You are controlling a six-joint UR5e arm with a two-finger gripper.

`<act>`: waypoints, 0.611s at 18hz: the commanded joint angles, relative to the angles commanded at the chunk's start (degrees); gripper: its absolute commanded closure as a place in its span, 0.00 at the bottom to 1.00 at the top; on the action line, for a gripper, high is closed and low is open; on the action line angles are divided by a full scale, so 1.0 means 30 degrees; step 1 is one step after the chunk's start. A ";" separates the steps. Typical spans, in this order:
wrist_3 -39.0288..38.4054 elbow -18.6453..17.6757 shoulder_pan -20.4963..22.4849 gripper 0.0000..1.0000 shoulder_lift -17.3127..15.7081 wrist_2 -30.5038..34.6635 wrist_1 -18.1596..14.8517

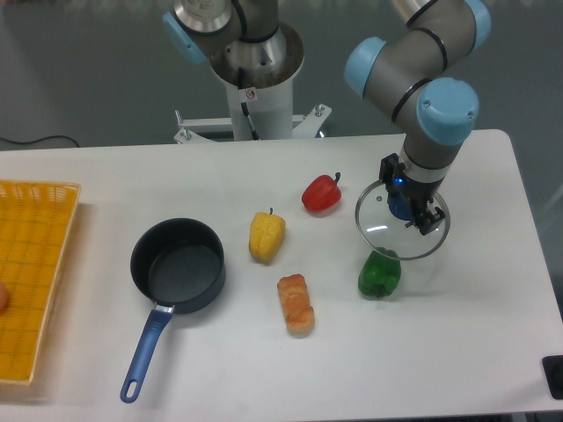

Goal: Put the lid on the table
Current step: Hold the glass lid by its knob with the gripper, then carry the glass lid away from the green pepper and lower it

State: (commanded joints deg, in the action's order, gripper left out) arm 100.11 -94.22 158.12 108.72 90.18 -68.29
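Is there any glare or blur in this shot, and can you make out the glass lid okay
Camera view: lighting is even and soft, focus slightly soft overall. The lid reads clearly by its metal rim, with a faint highlight on the glass. The gripper partly hides the knob. The green pepper shows small highlights.

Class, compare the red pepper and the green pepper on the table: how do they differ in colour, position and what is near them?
The red pepper is red; the green pepper is green. The red one sits farther back, left of the lid; the green one sits nearer the front, and the lid's rim overlaps its top in the picture. The gripper is on the lid's knob. Both peppers rest on the table.
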 joint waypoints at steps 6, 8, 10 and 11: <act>0.0000 0.0029 0.0234 0.40 0.0030 -0.0030 0.0000; 0.0116 0.0029 0.0380 0.40 0.0059 -0.0030 0.0000; 0.0555 0.0029 0.0439 0.40 0.0088 -0.0088 0.0030; 0.0644 0.0058 0.0555 0.40 0.0088 -0.0088 0.0030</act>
State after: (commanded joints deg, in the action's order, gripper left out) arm 102.04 -94.04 159.78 108.98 89.91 -68.20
